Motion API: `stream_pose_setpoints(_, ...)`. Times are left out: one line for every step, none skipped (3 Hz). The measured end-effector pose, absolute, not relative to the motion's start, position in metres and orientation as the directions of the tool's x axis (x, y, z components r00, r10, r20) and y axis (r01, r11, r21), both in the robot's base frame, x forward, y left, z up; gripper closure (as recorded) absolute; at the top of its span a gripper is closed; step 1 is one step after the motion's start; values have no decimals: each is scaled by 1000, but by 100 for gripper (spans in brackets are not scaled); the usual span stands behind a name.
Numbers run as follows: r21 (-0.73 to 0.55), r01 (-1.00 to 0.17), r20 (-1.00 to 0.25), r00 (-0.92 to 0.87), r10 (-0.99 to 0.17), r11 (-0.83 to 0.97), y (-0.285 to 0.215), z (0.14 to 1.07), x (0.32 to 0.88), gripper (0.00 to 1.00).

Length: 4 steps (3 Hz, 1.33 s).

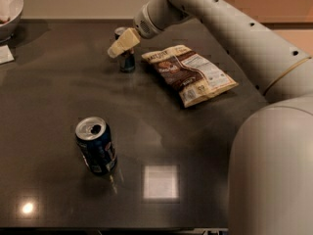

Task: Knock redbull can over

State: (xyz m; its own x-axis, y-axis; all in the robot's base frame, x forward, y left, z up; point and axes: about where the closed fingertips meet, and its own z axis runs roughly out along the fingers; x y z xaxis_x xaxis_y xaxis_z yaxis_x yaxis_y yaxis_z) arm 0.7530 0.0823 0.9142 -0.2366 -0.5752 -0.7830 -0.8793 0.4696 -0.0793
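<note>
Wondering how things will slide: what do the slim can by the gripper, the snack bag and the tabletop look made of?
The redbull can, partly behind the gripper toward the far edge, looks like painted metal, silver-rimmed. The snack bag seems glossy plastic film, crinkled. The table looks like polished dark stone or laminate; it mirrors lights.

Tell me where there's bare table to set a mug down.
Widest bare patch on the table: left middle, between the bowl, the redbull can and the soda can. Another lies between the soda can and the chip bag. Crowded at the back, where the hand hangs at the redbull can's top, beside the bag.
</note>
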Motion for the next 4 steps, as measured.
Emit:
stream_pose_setpoints(-67,-882,-790,-238,-564,466,90,910,755,17)
stream_pose_setpoints(-58,-882,-797,-241,-554,467,89,907,756,41)
stream_pose_setpoints(-53,-882,-803,-241,-545,468,84,908,755,63)
stream_pose_setpoints(-70,-892,-797,-219,-563,447,70,923,744,87)
